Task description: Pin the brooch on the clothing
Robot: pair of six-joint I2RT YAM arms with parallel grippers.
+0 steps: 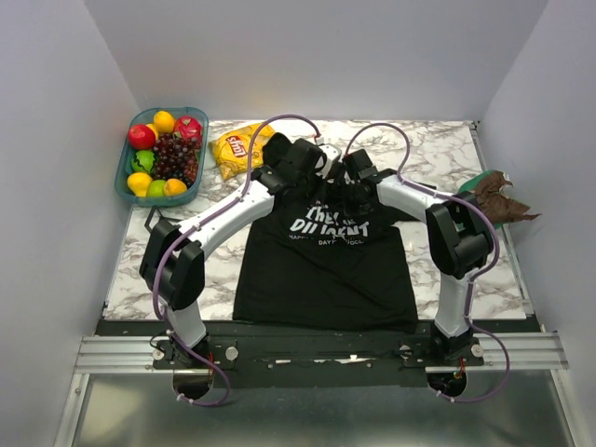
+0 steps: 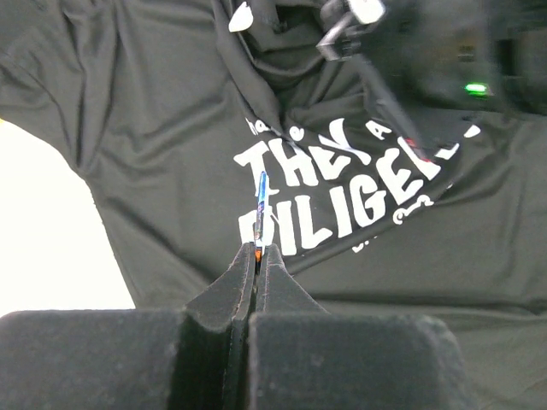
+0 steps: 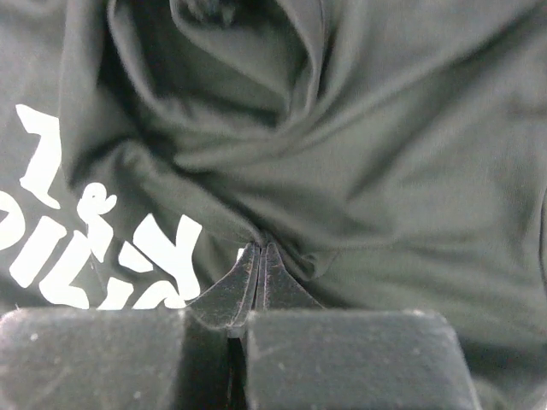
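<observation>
The black T-shirt with white print lies flat in the middle of the table, its collar end bunched under both wrists. My left gripper is shut on the brooch. The brooch shows edge-on as a thin blue and orange sliver above the printed letters of the shirt. My right gripper is shut on a raised fold of the shirt beside the print. From above, the left gripper and right gripper are close together over the shirt's upper part. The brooch is hidden there.
A teal basket of fruit stands at the back left, with a yellow snack bag beside it. A brown crumpled thing on something green lies at the right edge. White walls enclose the marble table.
</observation>
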